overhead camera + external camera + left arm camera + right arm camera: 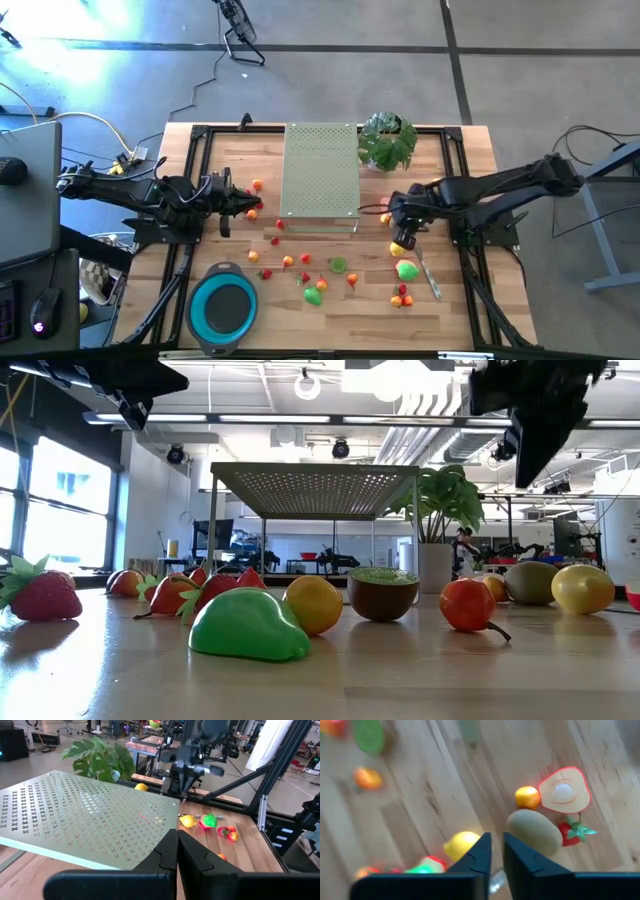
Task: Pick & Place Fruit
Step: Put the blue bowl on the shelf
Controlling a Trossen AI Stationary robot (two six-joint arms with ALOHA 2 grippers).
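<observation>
Small toy fruits lie scattered on the wooden table: a yellow one (398, 247), a green one (406, 268), a green pear (314, 295), and a cluster by the left arm (255, 190). My right gripper (405, 228) hangs above the table, pointing steeply down, over the gap between the yellow fruit (461, 844) and an olive-brown fruit (534, 832). Its fingers (492, 852) stand slightly open with nothing between them. My left gripper (177, 847) is shut and empty, held level at the table's left beside the green platform.
A green perforated platform (320, 170) stands at the far middle, a leafy plant (388, 140) beside it. A blue bowl (222, 305) sits at the near left. A slim knife (430, 275) lies by the right-hand fruits. Bare wood shows between bowl and fruits.
</observation>
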